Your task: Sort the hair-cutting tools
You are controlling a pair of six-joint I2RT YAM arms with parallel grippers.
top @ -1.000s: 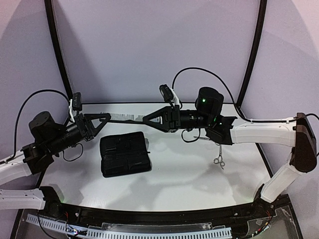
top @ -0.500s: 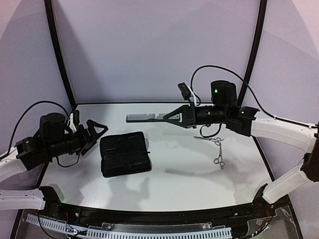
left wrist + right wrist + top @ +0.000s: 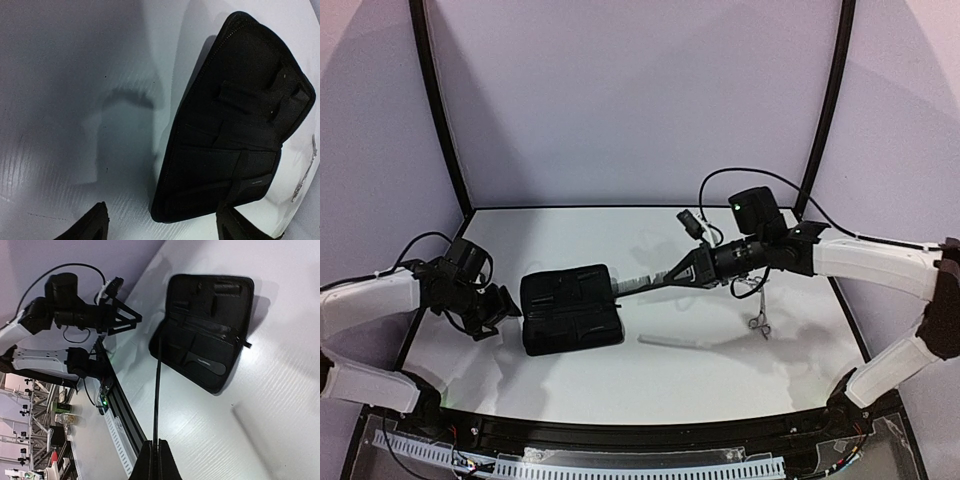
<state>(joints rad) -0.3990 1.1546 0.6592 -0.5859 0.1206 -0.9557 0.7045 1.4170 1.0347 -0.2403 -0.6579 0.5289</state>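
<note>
Since a second ago the comb (image 3: 642, 285) has dropped from level, high over the back of the table (image 3: 700, 370), to a slant; its free end now dips to the right edge of the zip case (image 3: 570, 308), near the far corner; whether it touches the case I cannot tell. Back then both arms held it end to end; now the right gripper (image 3: 682, 274) alone has it, fingers pressed together on the near end; the right wrist view shows the comb (image 3: 157, 390) edge-on as a thin dark line running from the closed gripper (image 3: 156, 449) up to the case's (image 3: 205, 335) rim.

The left gripper (image 3: 492, 312) has let go and pulled away to the left of the case, low over the table; its fingers stand spread with nothing between them, as the left wrist view shows, where the two fingertips (image 3: 95, 224) sit wide apart at the bottom and the open case (image 3: 235, 130) lies ahead.

Two pairs of scissors (image 3: 758, 321) lie flat on the table to the right, under the right forearm and well apart from the case; the case lies unzipped and open, its pockets facing up.
</note>
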